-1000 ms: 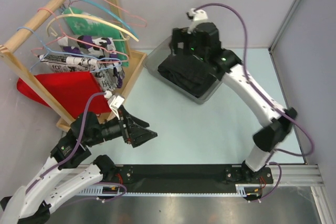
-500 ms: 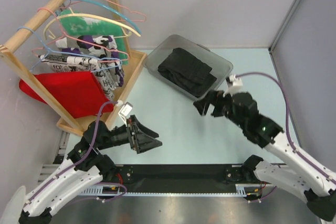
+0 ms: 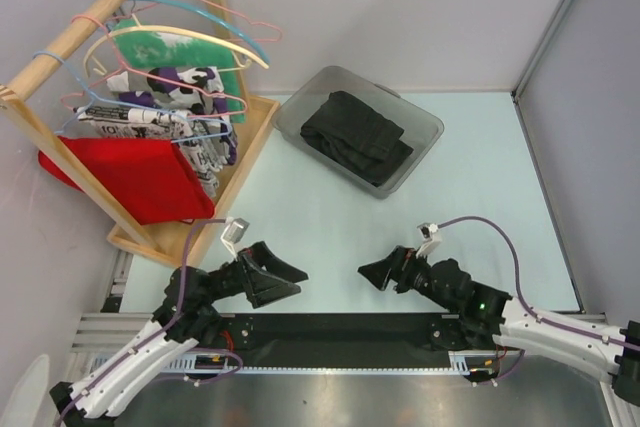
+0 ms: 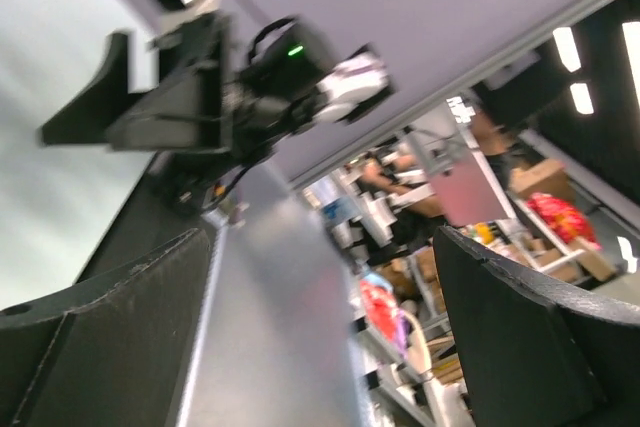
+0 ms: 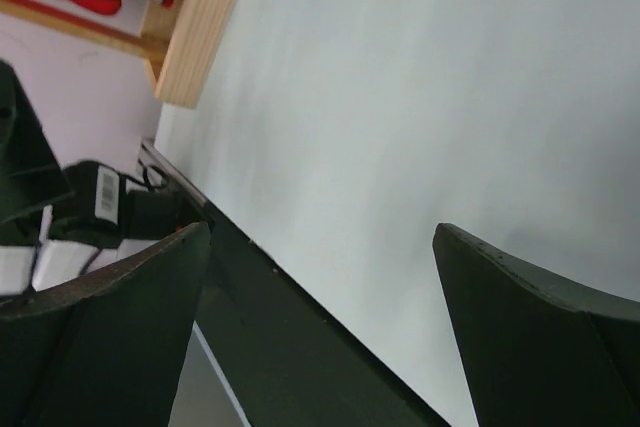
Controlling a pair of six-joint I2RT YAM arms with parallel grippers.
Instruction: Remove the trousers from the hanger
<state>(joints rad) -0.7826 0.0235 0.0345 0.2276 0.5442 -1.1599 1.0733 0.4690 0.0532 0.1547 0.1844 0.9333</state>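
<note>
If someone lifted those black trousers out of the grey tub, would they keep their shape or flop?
Probably flop: the trousers lie in soft folds, so they would likely sag and unfold from wherever they are pinched. They seem to be thin cloth, so probably light. Pushed, they would probably bunch against the tub wall rather than slide.

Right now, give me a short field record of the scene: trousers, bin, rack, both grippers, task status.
trousers: bundled in the grey bin, no hanger seen on them
grey bin: far centre of the table
rack: wooden, far left, carrying patterned garments and a red cloth
left gripper: open, empty, raised near its base
right gripper: open, empty, low near its base
task status: trousers appear already off the hanger
</note>
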